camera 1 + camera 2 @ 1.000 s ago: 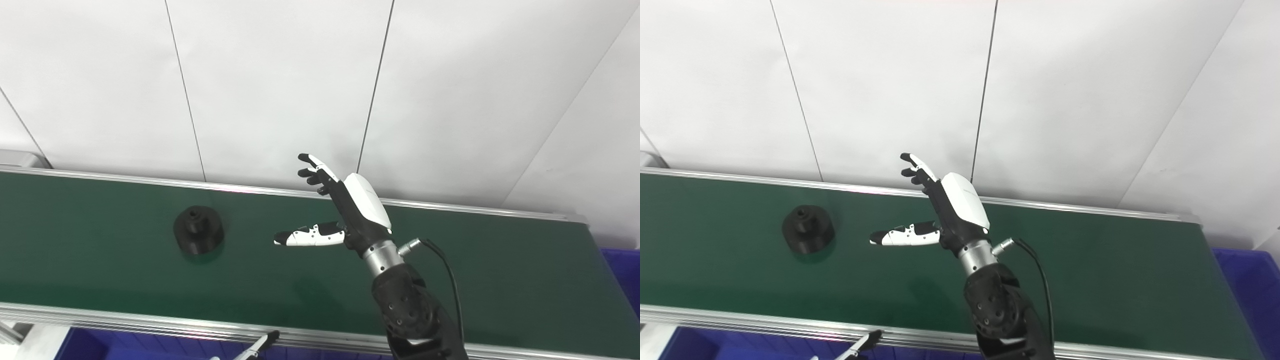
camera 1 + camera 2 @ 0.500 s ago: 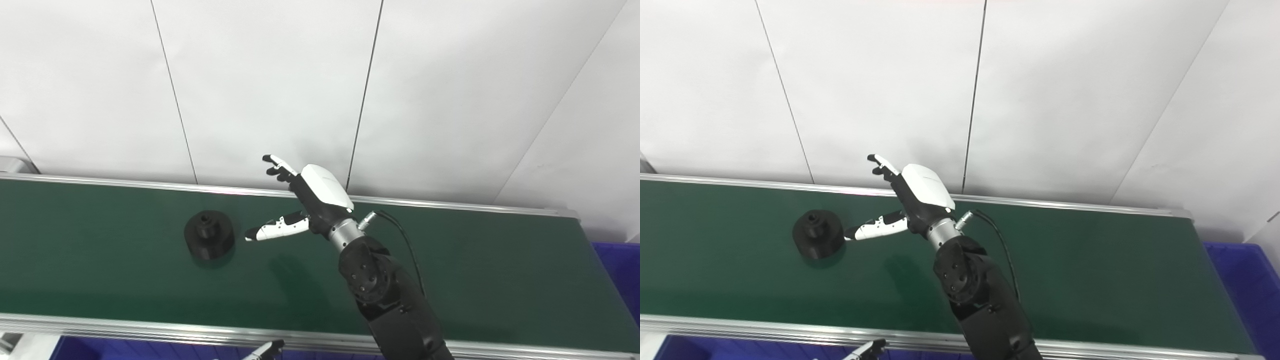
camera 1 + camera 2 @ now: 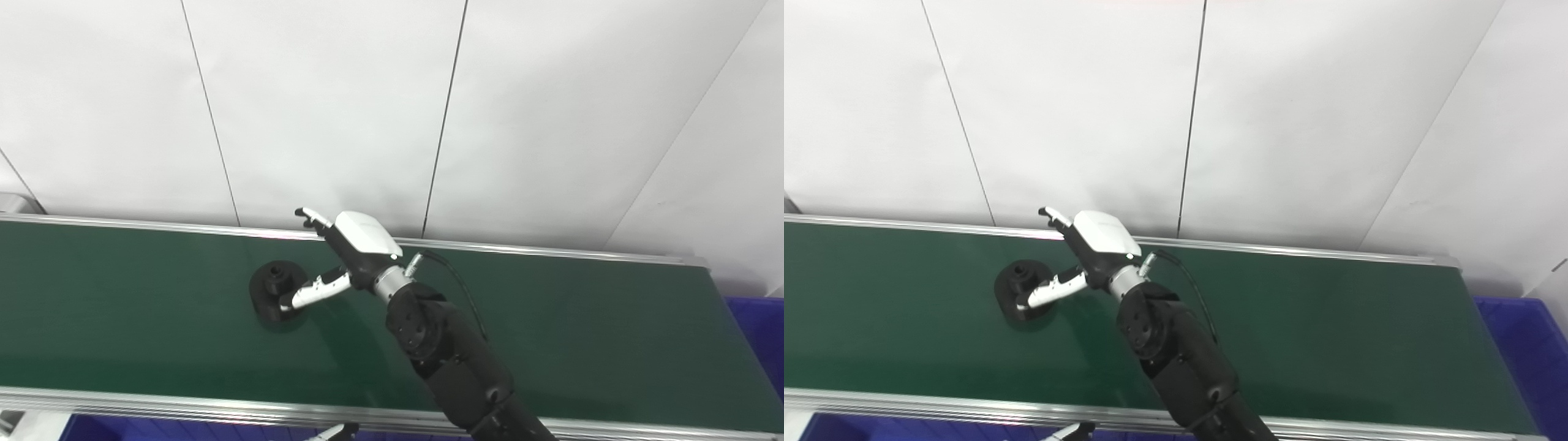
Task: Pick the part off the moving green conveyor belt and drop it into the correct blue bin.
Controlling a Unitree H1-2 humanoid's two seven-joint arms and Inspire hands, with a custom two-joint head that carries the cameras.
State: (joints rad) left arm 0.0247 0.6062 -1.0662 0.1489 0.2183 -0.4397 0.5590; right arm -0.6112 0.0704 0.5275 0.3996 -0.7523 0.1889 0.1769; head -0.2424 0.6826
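Note:
A black round part (image 3: 266, 291) with a raised hub stands on the green conveyor belt (image 3: 122, 312), left of the middle. My right hand (image 3: 358, 245) reaches over from the right and is open around it. Its white thumb (image 3: 312, 291) lies across the part's near right side, while the fingers (image 3: 309, 215) stretch out above the far side, apart from the part. I cannot tell whether the thumb touches the part. Only a fingertip of my left hand (image 3: 1078, 429) shows at the bottom edge.
Aluminium rails run along the belt's far edge (image 3: 551, 251) and near edge (image 3: 184, 407). A blue bin (image 3: 1522, 343) sits past the belt's right end, and another blue bin (image 3: 122, 429) lies below the near rail. A white panelled wall stands behind.
The part has travelled right along the belt. My right hand has swung left and down to it, so its thumb now overlaps the part. The camera has shifted a little.

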